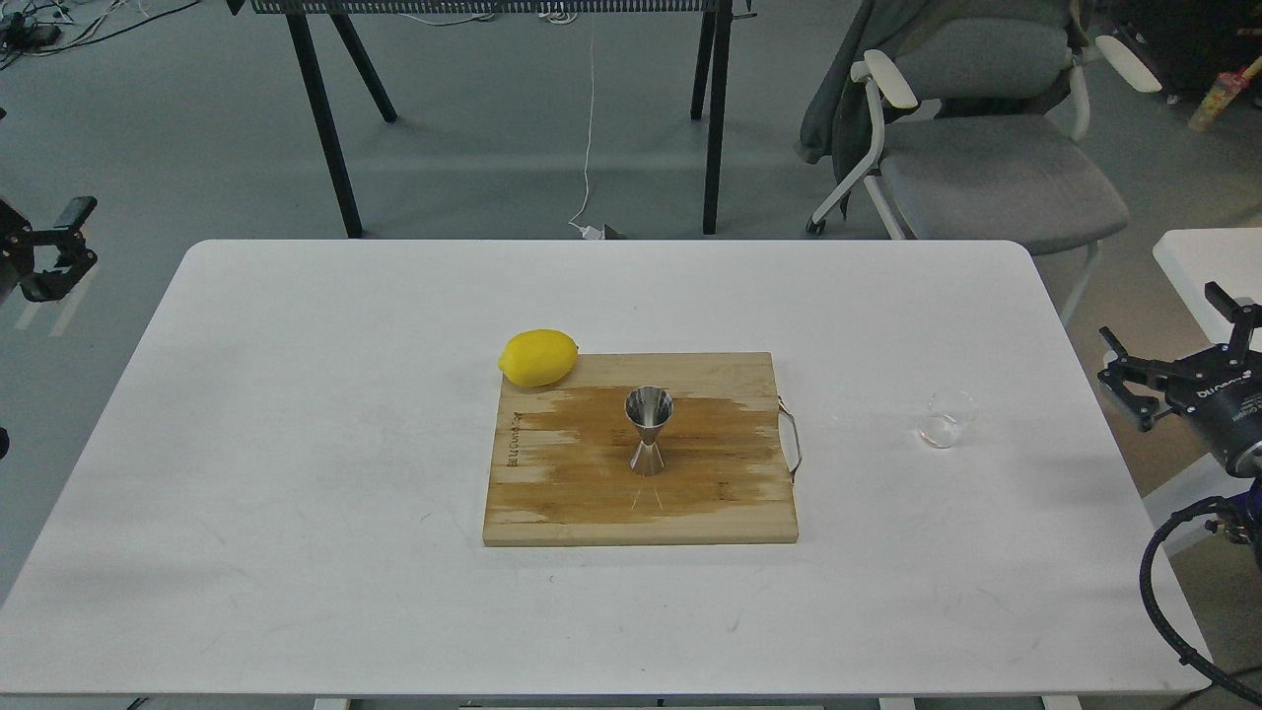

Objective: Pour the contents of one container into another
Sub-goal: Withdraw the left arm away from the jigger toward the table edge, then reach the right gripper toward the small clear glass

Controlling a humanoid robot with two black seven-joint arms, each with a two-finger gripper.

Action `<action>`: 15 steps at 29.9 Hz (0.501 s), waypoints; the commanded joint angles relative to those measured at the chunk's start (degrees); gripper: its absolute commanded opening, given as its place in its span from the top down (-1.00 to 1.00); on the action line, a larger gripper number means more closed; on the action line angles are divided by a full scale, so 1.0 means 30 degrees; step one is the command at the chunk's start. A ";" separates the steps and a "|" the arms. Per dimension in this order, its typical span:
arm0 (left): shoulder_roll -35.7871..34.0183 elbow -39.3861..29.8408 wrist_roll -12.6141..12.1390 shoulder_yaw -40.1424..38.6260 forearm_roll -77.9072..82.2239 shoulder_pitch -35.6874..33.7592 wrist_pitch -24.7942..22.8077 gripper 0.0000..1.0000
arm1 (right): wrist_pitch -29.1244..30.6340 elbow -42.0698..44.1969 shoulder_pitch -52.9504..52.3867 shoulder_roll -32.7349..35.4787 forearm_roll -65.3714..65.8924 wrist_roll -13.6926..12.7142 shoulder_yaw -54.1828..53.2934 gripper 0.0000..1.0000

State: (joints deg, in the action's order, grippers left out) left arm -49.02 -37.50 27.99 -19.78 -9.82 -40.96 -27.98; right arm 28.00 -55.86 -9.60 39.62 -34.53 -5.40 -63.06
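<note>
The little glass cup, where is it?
In the head view, the glass tumbler stands on the white table, right of the cutting board, near the right gripper.

I see the clear glass tumbler [948,417] standing upright on the white table [296,444], well to the right of the wooden cutting board [552,503]. The steel jigger [649,429], hourglass-shaped, stands upright near the board's centre, open cone upward.

Jigger [649,431] upright mid-board [552,503], on wooden surface [296,444]. Lemon [537,357] at board's far left corner, touching. Tumbler [946,418] on tabletop, well right of board. Right pincer [1173,355] spread, near tumbler, off tabletop edge. Left pincer [59,247] beyond left edge, fingers apart.
</note>
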 commanded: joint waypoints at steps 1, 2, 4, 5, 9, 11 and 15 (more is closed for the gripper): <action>0.0578 -0.0008 0.0002 -0.0058 -0.1704 -0.0027 -0.0005 -0.99 | 0.0000 -0.2525 0.1060 0.0793 -0.1931 -0.0015 -0.0102 -0.97; 0.0666 -0.0008 0.0002 -0.0087 -0.2260 -0.0027 -0.0005 -0.99 | 0.0000 -0.3286 0.1266 0.1086 -0.2546 -0.0015 -0.0073 -0.98; 0.0813 -0.0008 0.0002 -0.0058 -0.3228 0.0060 -0.0005 -0.99 | 0.0000 -0.4607 0.1501 0.1323 -0.3515 0.0014 -0.0102 -0.98; 0.0959 -0.0008 0.0002 -0.0087 -0.3638 0.0090 -0.0005 -0.99 | -0.0655 -0.5018 0.1531 0.1323 -0.3954 0.0014 -0.0189 -0.98; 0.1370 -0.0037 0.0002 -0.0087 -0.4052 0.0090 -0.0005 -0.99 | -0.4577 -0.5548 0.1532 0.1178 -0.5946 0.0044 -0.0248 -0.98; 0.1399 -0.0038 0.0002 -0.0058 -0.4023 0.0177 -0.0005 -0.99 | -0.6278 -0.5666 0.1532 0.1031 -0.6417 0.0073 -0.0278 -0.98; 0.1458 -0.0038 0.0002 0.0001 -0.3994 0.0266 -0.0005 -0.99 | -0.9006 -0.5579 0.1502 0.0095 -0.6566 0.0161 -0.0395 -0.97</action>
State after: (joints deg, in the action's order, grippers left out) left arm -44.84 -37.61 28.00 -19.93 -21.87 -40.36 -28.00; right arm 6.08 -72.69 -5.01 41.71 -53.86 -5.01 -64.07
